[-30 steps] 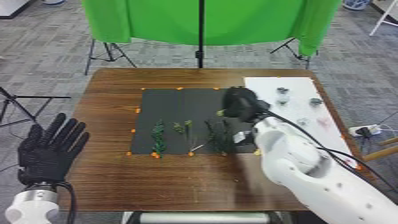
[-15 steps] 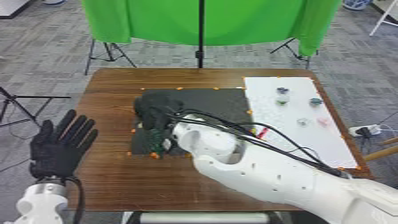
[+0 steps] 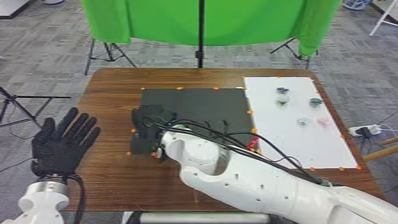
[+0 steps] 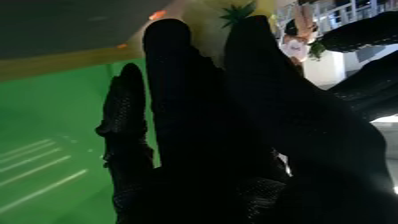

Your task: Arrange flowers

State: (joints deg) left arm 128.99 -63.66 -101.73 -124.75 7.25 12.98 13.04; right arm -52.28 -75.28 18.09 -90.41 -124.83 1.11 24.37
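In the head view my right hand (image 3: 151, 118) is over the left part of the dark mat (image 3: 209, 102), with its arm lying across the mat's lower part and hiding most of the greenery there. Thin green stems (image 3: 222, 126) show just above the forearm. The right wrist view has my right hand (image 4: 200, 107) open, its fingers long and straight, with a green leafy sprig (image 4: 238, 12) beside a fingertip. Whether it touches the sprig I cannot tell. My left hand (image 3: 60, 142) is open at the table's left edge, away from the greenery.
On the right, a white sheet (image 3: 284, 145) holds several small coloured pieces, one of them pink (image 3: 322, 121). A red item (image 3: 253, 144) lies at the sheet's left edge by my right arm. Orange markers line the mat. A green cloth (image 3: 160, 20) hangs behind the table.
My right hand has swept left from the mat's right side to its left side, then slightly nearer. Its arm now covers the greenery and uncovers more of the white sheet. The left hand has shifted slightly.
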